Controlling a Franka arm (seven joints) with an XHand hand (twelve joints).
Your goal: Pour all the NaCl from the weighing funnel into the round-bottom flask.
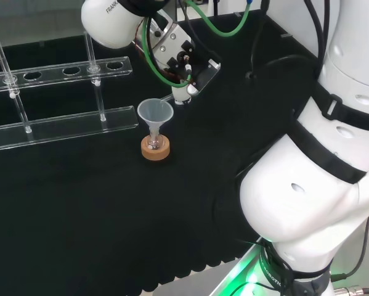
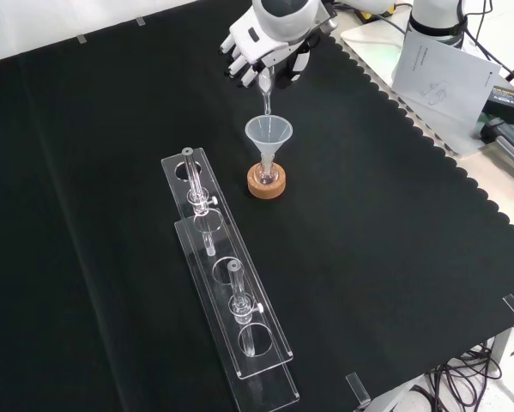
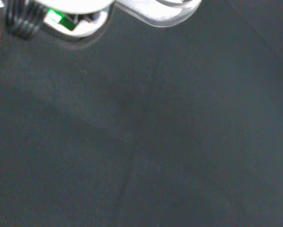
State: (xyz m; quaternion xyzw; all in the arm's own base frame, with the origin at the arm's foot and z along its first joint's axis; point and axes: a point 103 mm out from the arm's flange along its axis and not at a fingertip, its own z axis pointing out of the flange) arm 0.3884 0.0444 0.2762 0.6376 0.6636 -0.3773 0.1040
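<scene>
A small round-bottom flask point(image 2: 266, 170) sits upright in a cork ring point(image 2: 266, 184) near the middle of the cloth. A clear plastic funnel point(image 2: 268, 134) stands in its neck. The hand point(image 2: 269, 41) hovers just beyond it in the front view, fingers curled round a clear weighing funnel point(image 2: 264, 89). The weighing funnel is tipped steeply, with its narrow tip just over the plastic funnel's mouth. In the head view the hand point(image 1: 184, 58) is up and to the right of the funnel point(image 1: 154, 113) and cork ring point(image 1: 155, 149). I cannot make out any salt.
A clear acrylic rack point(image 2: 226, 296) with test tubes lies left of and nearer than the flask in the front view; the rack point(image 1: 61, 123) is left of the flask in the head view. Papers point(image 2: 441, 73) lie past the cloth's scalloped edge. The wrist view looks down on black cloth point(image 3: 146, 142).
</scene>
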